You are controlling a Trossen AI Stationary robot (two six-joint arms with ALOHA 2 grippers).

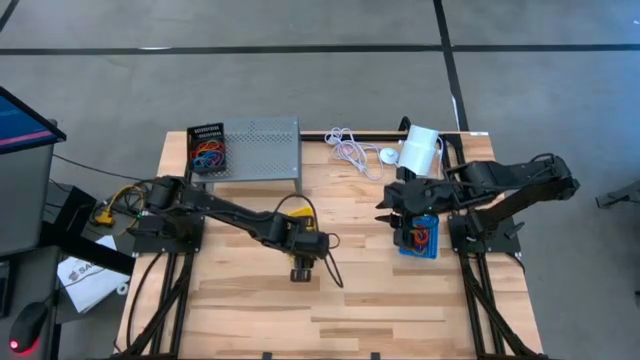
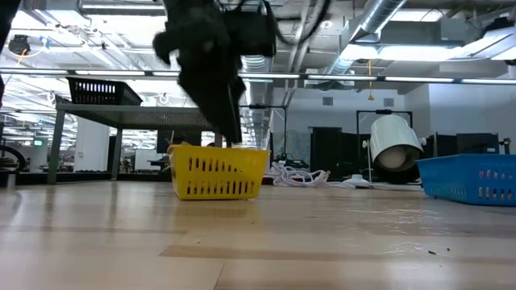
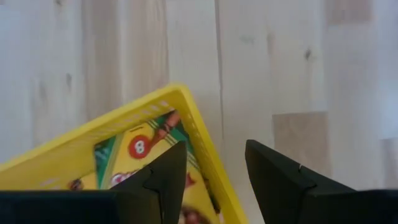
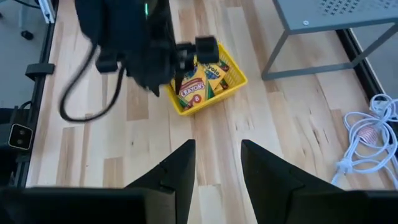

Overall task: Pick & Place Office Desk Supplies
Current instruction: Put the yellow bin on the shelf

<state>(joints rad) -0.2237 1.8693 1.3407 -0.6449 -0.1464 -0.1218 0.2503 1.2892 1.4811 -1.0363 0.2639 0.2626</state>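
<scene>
Yellow slotted plastic bin [image 3: 186, 115] holding crayon boxes [image 4: 200, 81] on the wooden bench [image 1: 350, 290]; left tool [image 3: 214, 177] straddles its wall, fingers apart, empty. Right tool [image 4: 216, 168] hovers, fingers apart, empty.

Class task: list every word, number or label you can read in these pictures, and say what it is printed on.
"8": in a red circle on the crayon box lying in the yellow bin, left wrist view.
Brand lettering on the same crayon box, right wrist view: too blurred to read for sure.
Printing on the white paper beside the table, high view: too small to read.
No other legible text.
</scene>
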